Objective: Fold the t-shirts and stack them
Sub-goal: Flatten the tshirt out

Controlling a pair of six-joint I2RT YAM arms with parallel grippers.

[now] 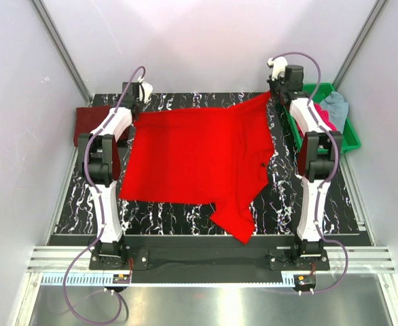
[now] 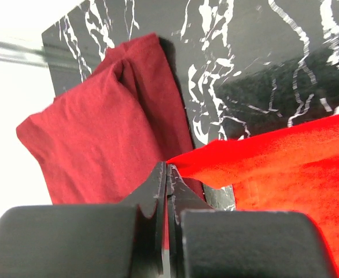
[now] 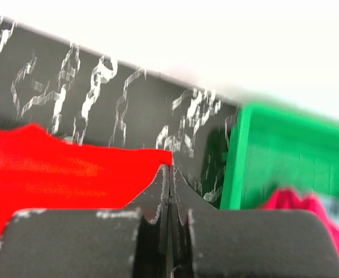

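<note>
Both my grippers pinch the far edge of the bright red t-shirt (image 1: 199, 159), spread across the black marbled table (image 1: 287, 197). My left gripper (image 2: 166, 168), jaws pressed tight w/ no gap, nips the shirt's far-left corner; in the left wrist view the cloth runs from the tips off to the right. My right gripper (image 3: 169, 168), clamped just as tight, has the far-right corner, which rises to a peak at the tips in the top view. Btwn the two, the shirt lies mostly flat. One sleeve trails toward the table's near edge, centre-right. The dark maroon t-shirt (image 2: 100, 139) sits folded at the table's far-left corner, just beside my left gripper, partly overhanging the table's left side. The green tray (image 1: 352, 139) stands at the far-right corner, next to my right arm. Inside it are the magenta-pink t-shirt (image 1: 325, 119) and the pale grey-blue t-shirt (image 1: 336, 105), bunched together, grey-blue one farther back. How they're folded, can't tell.
</note>
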